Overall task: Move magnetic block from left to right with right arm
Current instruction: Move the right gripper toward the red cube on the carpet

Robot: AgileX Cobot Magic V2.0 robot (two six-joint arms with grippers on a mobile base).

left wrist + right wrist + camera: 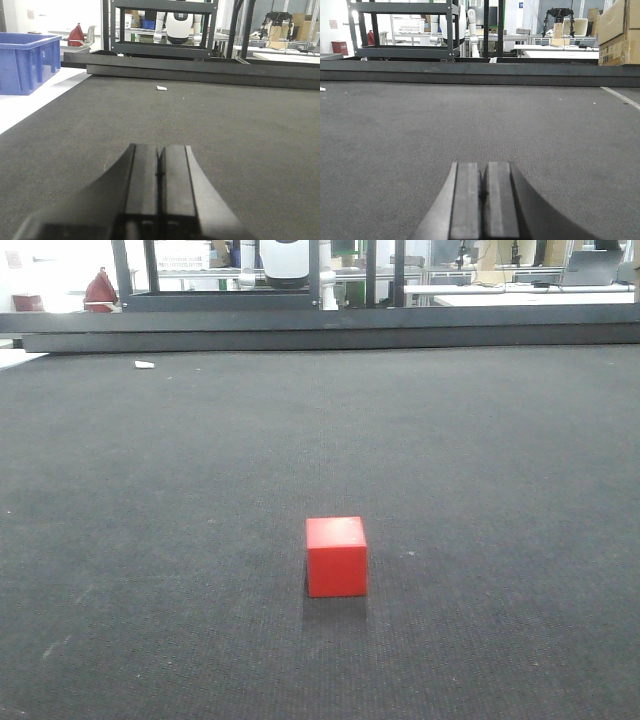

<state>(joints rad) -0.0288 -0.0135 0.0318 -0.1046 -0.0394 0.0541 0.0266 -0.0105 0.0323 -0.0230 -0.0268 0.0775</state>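
Observation:
The magnetic block (336, 556), a small bright-red cube, sits alone on the dark grey mat in the front view, a little below centre. No arm shows in that view. In the left wrist view my left gripper (160, 147) is shut with its two black fingers pressed together, held well above bare mat. The right wrist view shows my right gripper (480, 165) shut the same way, holding nothing. The block appears in neither wrist view.
A black raised rail (320, 330) bounds the mat's far edge, with a metal rack (160, 30) behind it. A small white scrap (144, 365) lies far left on the mat. A blue bin (25, 60) stands left of the mat; cardboard boxes (619, 30) at far right.

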